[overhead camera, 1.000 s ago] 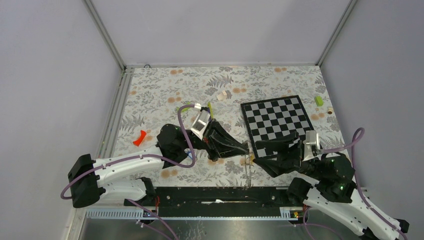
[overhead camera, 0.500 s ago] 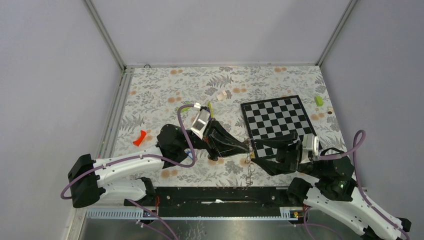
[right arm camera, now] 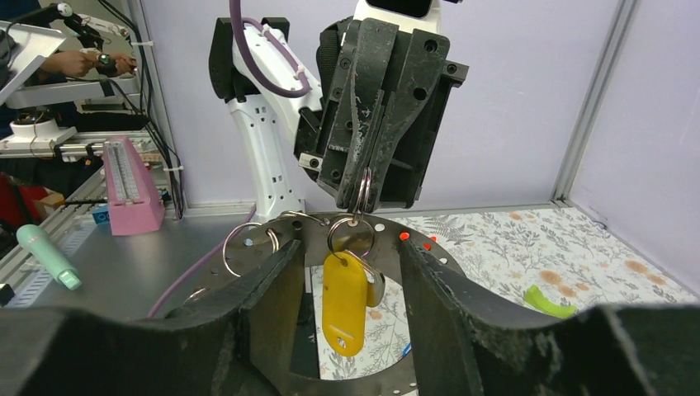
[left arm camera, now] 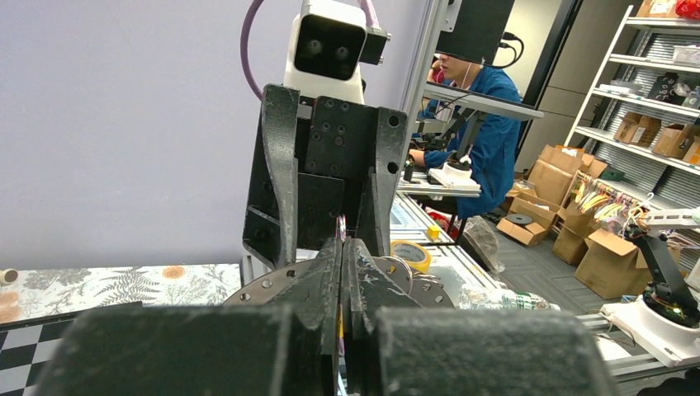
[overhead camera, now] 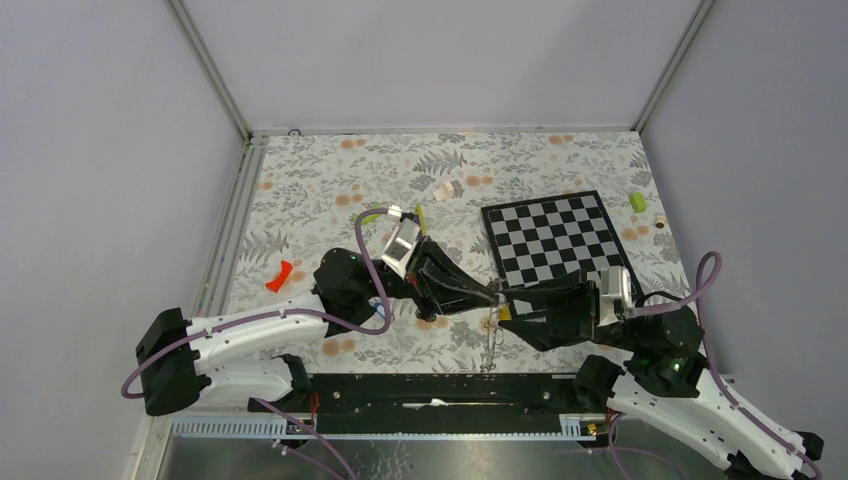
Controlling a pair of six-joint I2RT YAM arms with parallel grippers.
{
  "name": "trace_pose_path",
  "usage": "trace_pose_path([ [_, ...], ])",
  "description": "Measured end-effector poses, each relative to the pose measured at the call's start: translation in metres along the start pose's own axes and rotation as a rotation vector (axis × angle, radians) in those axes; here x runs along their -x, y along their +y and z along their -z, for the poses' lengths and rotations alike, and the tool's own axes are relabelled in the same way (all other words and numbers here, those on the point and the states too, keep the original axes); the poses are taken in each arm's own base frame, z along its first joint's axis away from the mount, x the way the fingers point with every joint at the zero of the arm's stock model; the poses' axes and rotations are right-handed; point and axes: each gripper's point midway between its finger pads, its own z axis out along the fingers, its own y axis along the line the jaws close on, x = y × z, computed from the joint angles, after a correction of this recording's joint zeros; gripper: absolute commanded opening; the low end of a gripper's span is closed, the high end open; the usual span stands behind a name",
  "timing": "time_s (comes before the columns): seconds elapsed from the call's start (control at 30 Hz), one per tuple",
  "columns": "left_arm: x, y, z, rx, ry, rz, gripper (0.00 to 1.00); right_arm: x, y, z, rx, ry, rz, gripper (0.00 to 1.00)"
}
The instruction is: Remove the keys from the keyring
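In the top view my left gripper (overhead camera: 495, 296) is shut and holds the keyring off the table. The right wrist view shows its tips (right arm camera: 363, 198) pinching a small ring at the top of the keyring (right arm camera: 314, 223), a dark hoop with holes that hangs below. One of the keys, with a yellow tag (right arm camera: 345, 301), dangles inside the hoop. An empty split ring (right arm camera: 248, 247) hangs on the hoop's left. My right gripper (right arm camera: 351, 252) is open, one finger on each side of the yellow tag without touching it. The other keys are hidden.
A checkered board (overhead camera: 555, 240) lies behind the right arm. On the flowered cloth lie a red piece (overhead camera: 279, 276), a lime-green block (overhead camera: 637, 201), a small white object (overhead camera: 448, 189) and a thin yellow-green stick (overhead camera: 419, 215). A curved lime piece (right arm camera: 549, 301) lies left of my right fingers.
My right gripper has moved left until its fingers flank the hanging yellow tag, and its jaws have narrowed somewhat. The left gripper has stayed still, shut.
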Motion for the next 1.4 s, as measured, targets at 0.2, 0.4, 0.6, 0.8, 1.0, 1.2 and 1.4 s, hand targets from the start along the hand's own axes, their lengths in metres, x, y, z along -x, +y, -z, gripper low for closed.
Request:
trace_pose_path([
  [0.2, -0.0002, -0.0003, 0.0, -0.002, 0.001, 0.001, 0.0, -0.0004, 0.001, -0.0004, 0.004, -0.003, -0.015, 0.45],
  [0.4, -0.0003, -0.0003, 0.0, -0.002, 0.001, 0.002, 0.0, -0.0023, 0.0033, -0.0012, 0.018, 0.002, -0.025, 0.37],
  [0.6, -0.0002, -0.0004, 0.0, -0.002, 0.001, 0.001, 0.0, -0.0056, 0.0039, -0.0021, 0.024, 0.01, -0.037, 0.28],
  [0.8, -0.0002, -0.0003, -0.0002, -0.003, 0.0, 0.0, 0.0, -0.0073, 0.0037, -0.002, 0.022, 0.013, -0.044, 0.22],
  [1.0, 0.0003, -0.0003, -0.0002, -0.004, -0.002, -0.002, 0.0, -0.0063, 0.0025, -0.0016, 0.013, 0.009, -0.043, 0.13],
  [1.2, -0.0001, 0.0005, -0.0002, 0.0, -0.001, 0.0, 0.0, -0.0048, -0.0019, 0.001, -0.018, 0.003, -0.034, 0.09],
  [1.4, -0.0001, 0.0039, -0.0003, 0.019, -0.004, 0.005, 0.0, -0.0089, -0.0057, 0.0038, -0.041, 0.025, -0.018, 0.09],
])
